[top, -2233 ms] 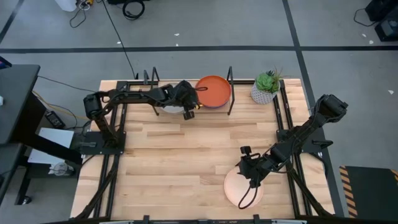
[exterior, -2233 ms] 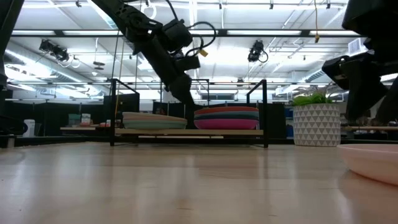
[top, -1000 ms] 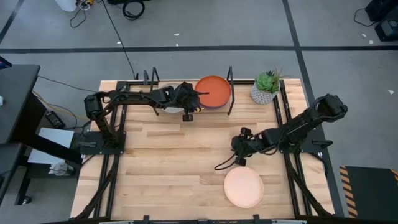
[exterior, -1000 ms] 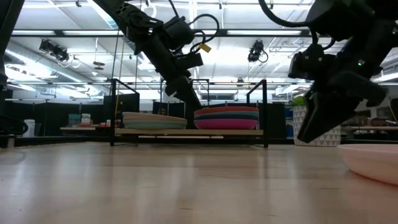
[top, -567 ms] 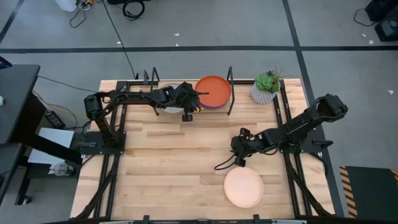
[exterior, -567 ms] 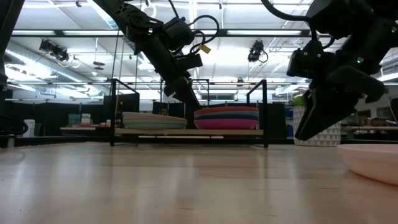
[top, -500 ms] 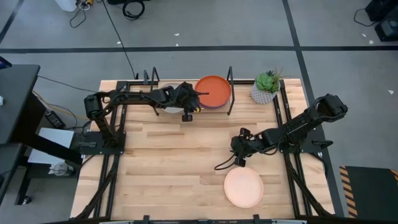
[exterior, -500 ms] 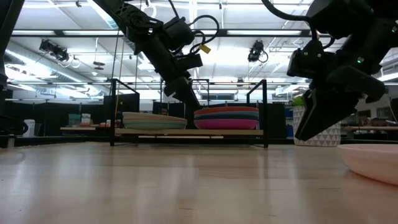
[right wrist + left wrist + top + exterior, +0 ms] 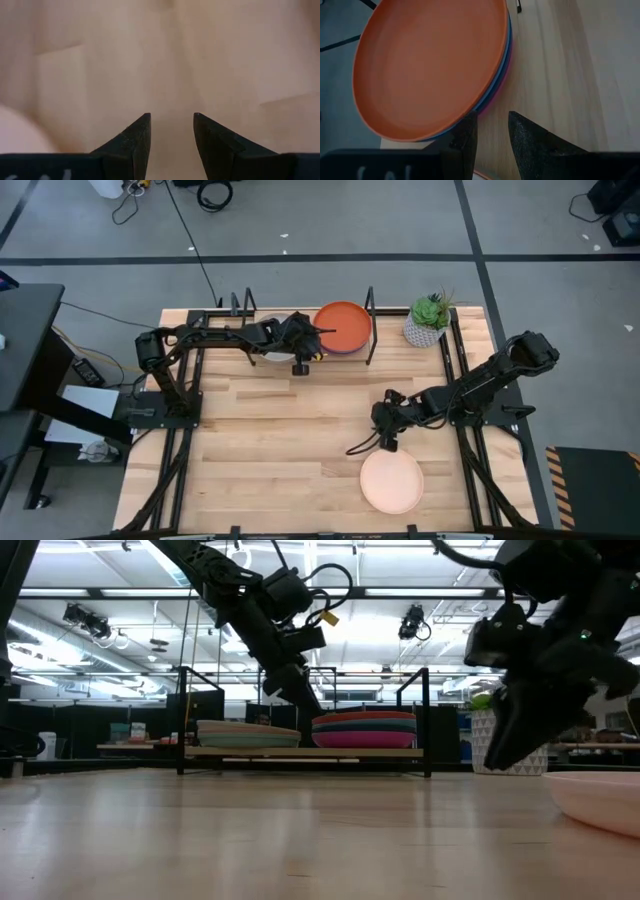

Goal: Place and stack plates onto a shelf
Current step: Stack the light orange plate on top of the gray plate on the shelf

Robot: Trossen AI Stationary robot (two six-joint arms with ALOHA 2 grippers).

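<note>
Cream plate point(image 9: 391, 483): we see it lying flat on the worktop point(image 9: 260, 440) near the front edge, the one plate not yet on the shelf. In the low view its rim point(image 9: 600, 798) shows at the right, resting level on the wood, so we judge it is next to be carried.

Right end effector point(image 9: 389, 441): it hangs just beyond the plate's far rim, above bare wood. Its own wrist view shows the two fingers point(image 9: 135, 137) parted with only worktop between them, so it is released and carries nothing. We take this spot as a staging place for a reach to the rim, since a shallow plate lying flat offers only its edge to pinch.

Left end effector point(image 9: 303, 363): it sits at the shelf's front edge, between the two stacks. Its fingers point(image 9: 532, 137) stand apart with a bare gap; nothing is grasped. The orange plate's rim lies just beside one finger, and we cannot tell whether they touch.

Right-hand stack point(image 9: 364, 729): orange plate point(image 9: 342, 326) on top, with blue and magenta edges beneath it in the wrist view. The plates sit nested rim over rim, which is why the pile stands squarely.

Left-hand stack point(image 9: 248, 733): a lower pile with a pale top plate, largely hidden under the left arm from above. We judge this shorter pile the likelier home for the cream plate.

Shelf point(image 9: 305, 752): a low wooden board between black wire uprights at the far edge, holding the two piles side by side.

Potted plant point(image 9: 428, 319): it stands right of the shelf, apart from the work.
</note>
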